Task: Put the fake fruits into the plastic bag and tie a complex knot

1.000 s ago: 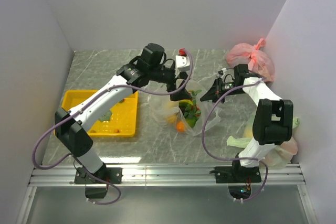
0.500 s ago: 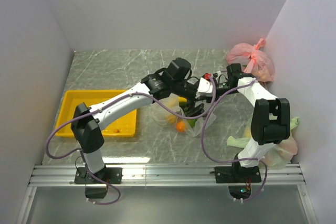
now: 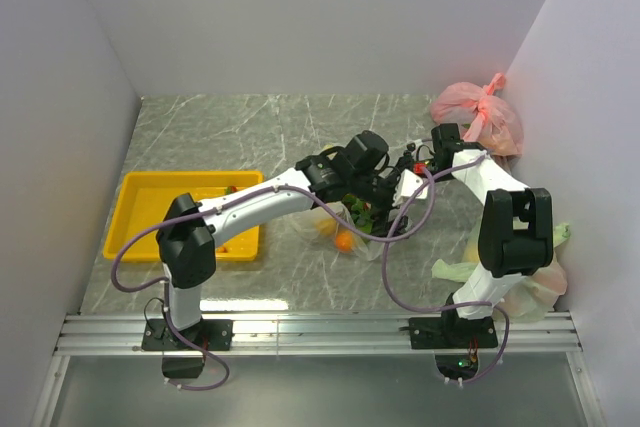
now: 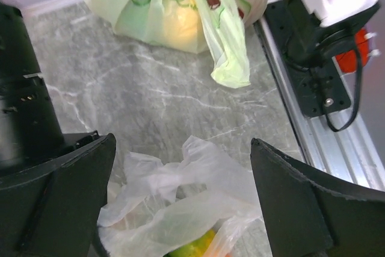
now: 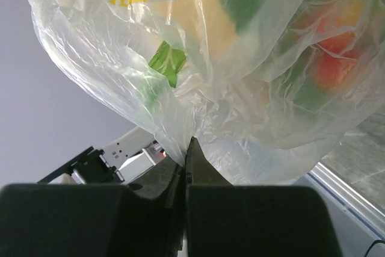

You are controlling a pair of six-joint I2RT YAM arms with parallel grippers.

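The plastic bag (image 3: 345, 222) lies mid-table with fake fruits inside: an orange (image 3: 343, 241), green pieces (image 3: 362, 215) and a yellow fruit (image 3: 325, 228). My left gripper (image 3: 383, 190) hangs just over the bag's right side. In the left wrist view the left gripper (image 4: 182, 141) is open wide and empty, with the bag's crumpled top (image 4: 192, 191) between the fingers. My right gripper (image 3: 416, 161) is at the bag's right edge. In the right wrist view the right gripper (image 5: 187, 145) is shut on a fold of the bag's film (image 5: 180, 88), and red, green and yellow fruits show through it.
A yellow tray (image 3: 140, 237) sits at the left, partly under my left arm. A pink knotted bag (image 3: 478, 112) is in the back right corner. Pale green bags (image 3: 520, 277) lie by the right arm's base and also show in the left wrist view (image 4: 180, 10).
My left arm has swung right, towards my base and down, from over the bag's back middle to over the bag's right part. The right gripper has stayed at the bag's right edge.
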